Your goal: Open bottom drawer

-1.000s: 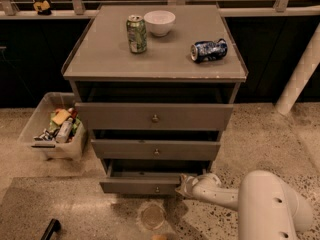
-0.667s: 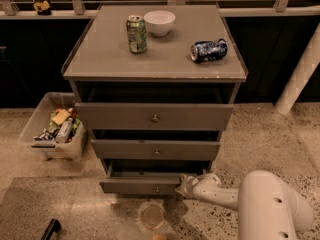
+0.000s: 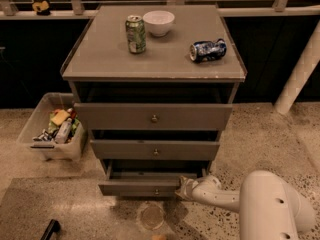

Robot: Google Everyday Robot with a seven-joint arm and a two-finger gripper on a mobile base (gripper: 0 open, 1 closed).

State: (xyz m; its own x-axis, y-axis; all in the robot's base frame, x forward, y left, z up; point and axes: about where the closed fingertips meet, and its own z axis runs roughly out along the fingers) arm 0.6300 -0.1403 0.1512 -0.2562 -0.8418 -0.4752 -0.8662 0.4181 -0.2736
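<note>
The bottom drawer point(image 3: 142, 187) is the slim grey-brown front with a small round knob point(image 3: 157, 191), lowest of three in the cabinet. It stands pulled out a little, showing a shallow grey box behind its front. My gripper point(image 3: 184, 188) is at the drawer's right end, against the front's right edge. My white arm point(image 3: 265, 206) reaches in from the lower right.
The middle drawer point(image 3: 155, 149) and top drawer point(image 3: 152, 116) sit above, slightly out. On the cabinet top point(image 3: 100, 59) are a green can point(image 3: 135, 33), a white bowl point(image 3: 158, 22) and a tipped blue can point(image 3: 207, 50). A clear bin point(image 3: 52, 129) of items stands left. A white post point(image 3: 299, 74) stands right.
</note>
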